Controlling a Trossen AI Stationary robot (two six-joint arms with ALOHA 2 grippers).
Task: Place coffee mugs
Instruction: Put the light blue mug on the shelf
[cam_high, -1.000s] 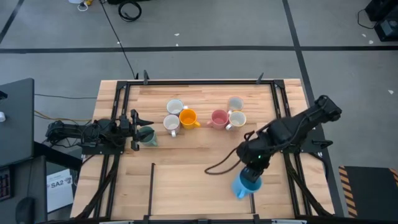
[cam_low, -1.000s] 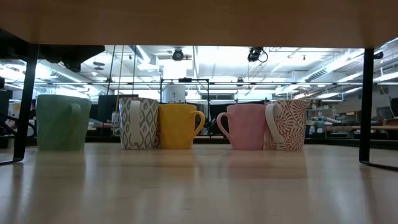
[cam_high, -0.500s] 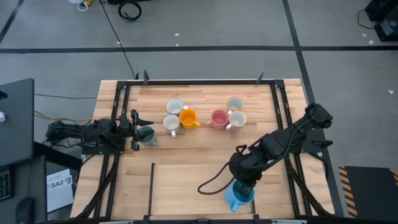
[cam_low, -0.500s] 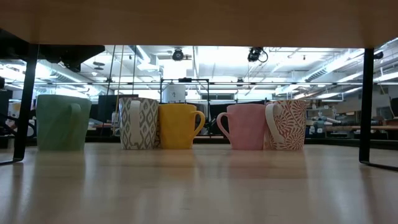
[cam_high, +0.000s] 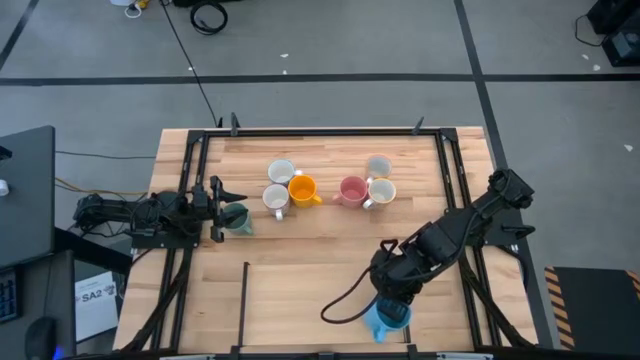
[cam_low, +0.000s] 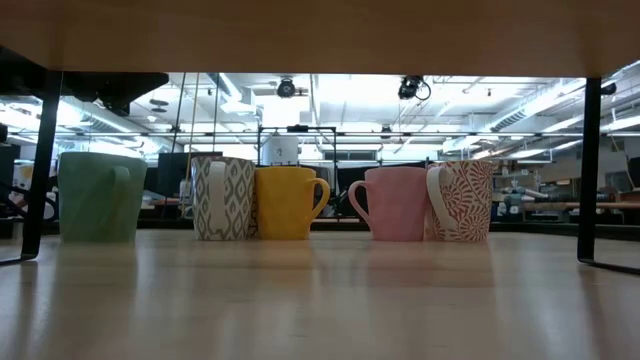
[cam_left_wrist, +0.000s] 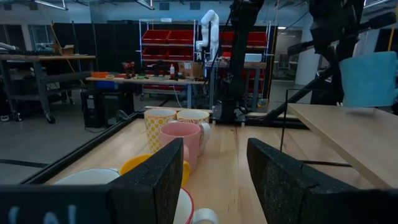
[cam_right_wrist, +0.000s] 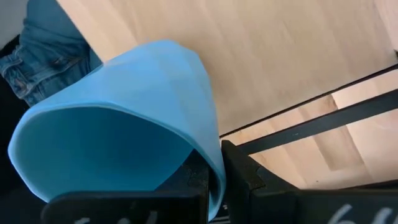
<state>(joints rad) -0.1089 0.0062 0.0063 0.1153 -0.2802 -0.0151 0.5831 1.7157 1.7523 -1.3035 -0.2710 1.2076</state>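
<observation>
A blue mug (cam_high: 385, 318) hangs in my right gripper (cam_high: 392, 303) over the table's near edge, right of centre; it also shows high up as the blue mug (cam_left_wrist: 370, 78) in the left wrist view. Near the far middle stand two white mugs (cam_high: 278, 185), an orange mug (cam_high: 303, 189), a pink mug (cam_high: 351, 189) and two more pale mugs (cam_high: 380, 180), all on their bases. The dark green mug (cam_high: 238, 217) stands just in front of my left gripper (cam_high: 216, 210), which waits open at the left edge. My right gripper holds the blue mug by its rim wall (cam_right_wrist: 208, 155), one finger inside the cup and one outside. The mug is lifted clear of the table and tilted, with its open mouth turned toward the wrist camera.
Black frame rails (cam_high: 455, 190) run along the table's sides and a black bar (cam_high: 245, 300) stands on the near left part. A cable (cam_high: 345, 308) loops from the right arm over the wood. A person's jeans (cam_right_wrist: 46, 59) show beyond the near edge.
My right gripper has carried the blue mug toward the table's near edge and a little to the left, most of it in the first half second. The mug has stayed in the hold. The other mugs have kept their places.
</observation>
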